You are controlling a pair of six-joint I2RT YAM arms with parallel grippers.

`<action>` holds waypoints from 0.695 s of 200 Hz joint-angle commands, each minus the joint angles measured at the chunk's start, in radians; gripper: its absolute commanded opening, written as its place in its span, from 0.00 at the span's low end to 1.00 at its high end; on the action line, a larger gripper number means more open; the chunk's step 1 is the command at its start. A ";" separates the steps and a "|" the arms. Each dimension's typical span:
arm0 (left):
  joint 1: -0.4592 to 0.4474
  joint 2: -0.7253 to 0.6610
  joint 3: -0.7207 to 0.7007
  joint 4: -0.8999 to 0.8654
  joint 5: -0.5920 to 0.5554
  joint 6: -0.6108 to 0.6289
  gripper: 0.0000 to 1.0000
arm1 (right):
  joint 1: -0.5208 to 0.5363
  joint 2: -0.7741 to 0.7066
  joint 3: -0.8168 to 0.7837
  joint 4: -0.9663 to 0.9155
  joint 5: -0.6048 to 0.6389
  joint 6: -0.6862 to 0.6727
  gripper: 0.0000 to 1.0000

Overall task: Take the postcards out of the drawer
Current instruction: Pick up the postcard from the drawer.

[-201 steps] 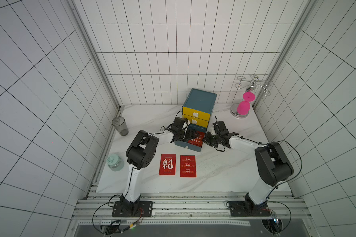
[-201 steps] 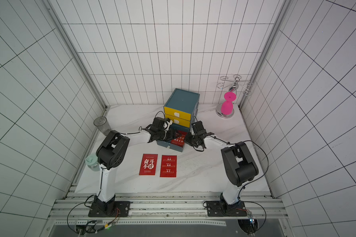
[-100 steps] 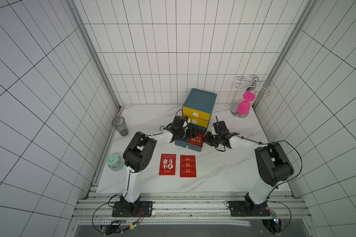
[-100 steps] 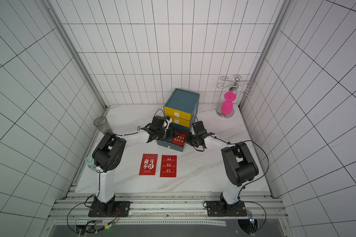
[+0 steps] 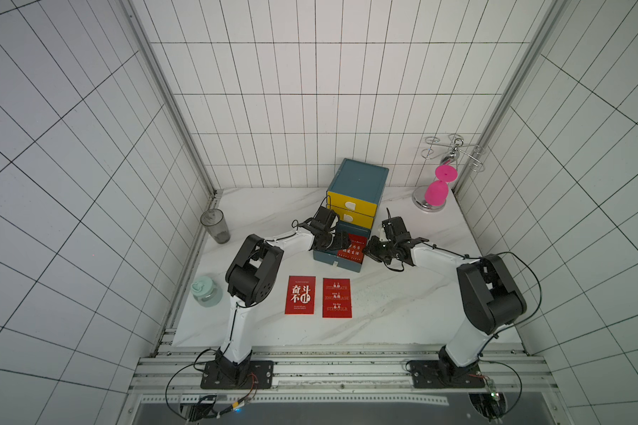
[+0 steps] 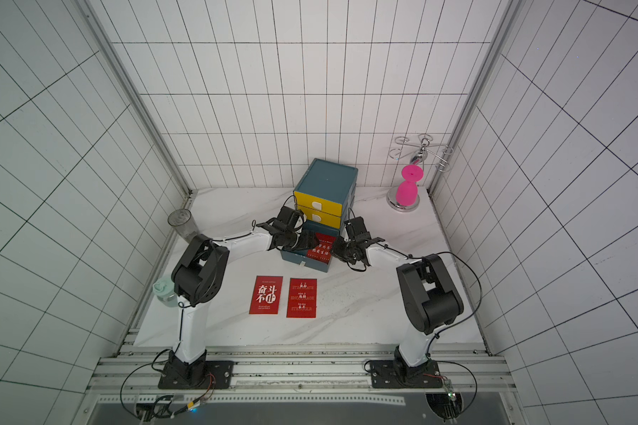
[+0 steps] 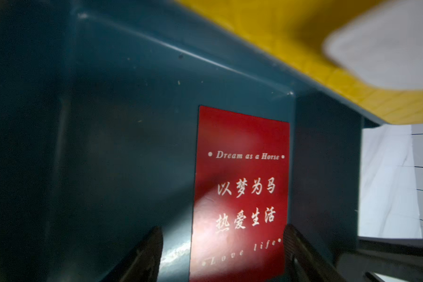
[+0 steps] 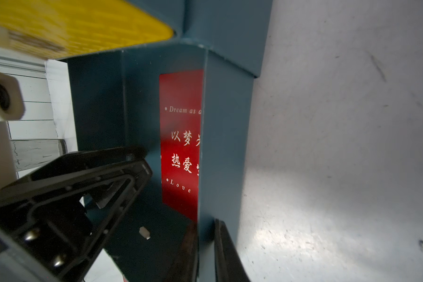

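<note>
3 postcards, all red w/ white lettering. 2 lie flat on the table [image 5: 402,301], side by side, near its front edge: one w/ big characters [image 5: 300,295] [image 6: 266,294], the other w/ rows of small text [image 5: 336,297] [image 6: 302,297]; they sit close together, edges parallel, not overlapping.

The 3rd card [image 5: 351,248] [image 6: 321,247] [image 7: 242,190] [image 8: 181,146] lies flat on the floor of the drawer [image 5: 337,264] [image 6: 302,262] [image 7: 132,146], which is pulled out from the bottom of the blue cabinet [image 5: 358,180]. It's tight against the drawer's right wall, text "Dream as a Horse" legible.

The left gripper [image 5: 341,241] [image 7: 222,229] is inside the drawer, jaws spread wide, one finger [image 7: 147,256] on either side of the card's near end. Can't tell if the tips touch card or floor.

The right gripper [image 5: 369,252] [image 8: 205,223] is nearly closed, pinching the drawer's right wall [image 8: 225,146] btwn its fingers, one inside, one outside.

Also on the table: grey cup [image 5: 215,226] at the far left, mint bottle [image 5: 205,292] at the left edge, pink glass [image 5: 437,187] on a chrome rack at the far right corner.
</note>
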 commanded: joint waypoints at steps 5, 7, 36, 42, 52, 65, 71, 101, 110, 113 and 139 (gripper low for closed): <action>-0.019 0.055 0.044 -0.047 -0.035 0.033 0.76 | -0.009 -0.008 -0.019 0.022 -0.004 0.007 0.16; -0.021 0.057 0.046 -0.047 -0.034 0.033 0.76 | -0.009 -0.007 -0.019 0.022 -0.005 0.007 0.16; -0.029 0.084 0.067 -0.045 0.005 0.031 0.76 | -0.009 -0.009 -0.022 0.022 -0.006 0.007 0.16; -0.031 0.086 0.065 -0.039 0.017 0.030 0.76 | -0.009 -0.009 -0.022 0.023 -0.007 0.006 0.16; -0.030 0.087 0.058 -0.022 0.040 0.026 0.76 | -0.009 -0.009 -0.021 0.023 -0.008 0.007 0.16; -0.031 0.085 0.042 0.003 0.062 0.019 0.76 | -0.009 -0.009 -0.022 0.024 -0.007 0.007 0.16; -0.030 0.083 0.033 0.020 0.076 0.015 0.76 | -0.009 -0.008 -0.021 0.024 -0.008 0.008 0.16; -0.022 0.073 -0.015 0.131 0.160 -0.024 0.76 | -0.009 -0.010 -0.023 0.024 -0.010 0.007 0.16; -0.019 0.075 -0.022 0.154 0.179 -0.034 0.76 | -0.009 -0.013 -0.024 0.024 -0.011 0.007 0.16; -0.018 0.075 -0.024 0.160 0.186 -0.036 0.76 | -0.009 -0.014 -0.024 0.024 -0.011 0.007 0.16; -0.014 0.075 -0.034 0.202 0.231 -0.050 0.76 | -0.010 -0.019 -0.027 0.025 -0.011 0.007 0.15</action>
